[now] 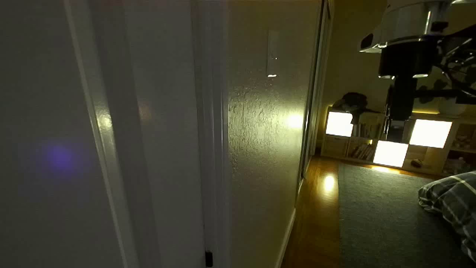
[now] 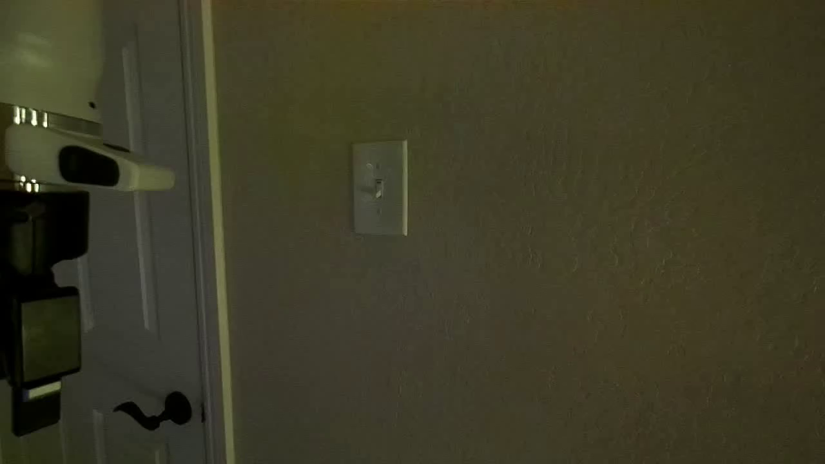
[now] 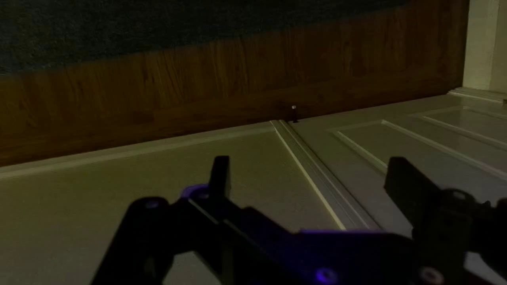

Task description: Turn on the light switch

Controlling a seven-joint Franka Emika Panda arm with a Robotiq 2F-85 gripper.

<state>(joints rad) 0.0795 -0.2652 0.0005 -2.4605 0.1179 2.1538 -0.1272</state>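
The light switch is a small white upright plate on the wall. It shows as a narrow pale sliver in an exterior view (image 1: 272,52) and more squarely in an exterior view (image 2: 368,209), with a small toggle (image 2: 379,188) at its middle. The light switch is out of view in the wrist view. My gripper (image 3: 309,160) points down, its two dark fingers wide apart with nothing between them. The gripper also shows in an exterior view (image 1: 388,136), to the right of the switch, and in an exterior view (image 2: 38,406), left of and lower than the switch. It is apart from the plate.
A white door (image 2: 122,309) with a dark handle (image 2: 155,412) and a door frame (image 1: 212,111) adjoin the switch wall. A low shelf with glowing cubbies (image 1: 430,133) stands at the back. A grey rug (image 1: 386,216) and a plaid bed cover (image 1: 453,208) lie beyond.
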